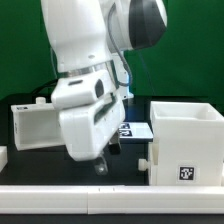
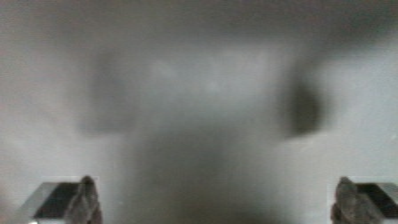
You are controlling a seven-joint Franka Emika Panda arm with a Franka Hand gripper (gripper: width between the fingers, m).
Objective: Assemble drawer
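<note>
The large white cube-like casing stands at the exterior view's right, open at the top, with a black-and-white tag on its front face. A smaller white tray stands at the exterior view's left. My gripper hangs low over the black table between them, mostly hidden by the arm's own white body. In the wrist view my gripper has its fingertips far apart at the picture's edges, so it is open. Between them I see only a blurred grey-white surface, too close to identify.
The marker board lies flat on the table behind the gripper, partly covered by the arm. A white ledge runs along the table's front edge. A green backdrop stands behind.
</note>
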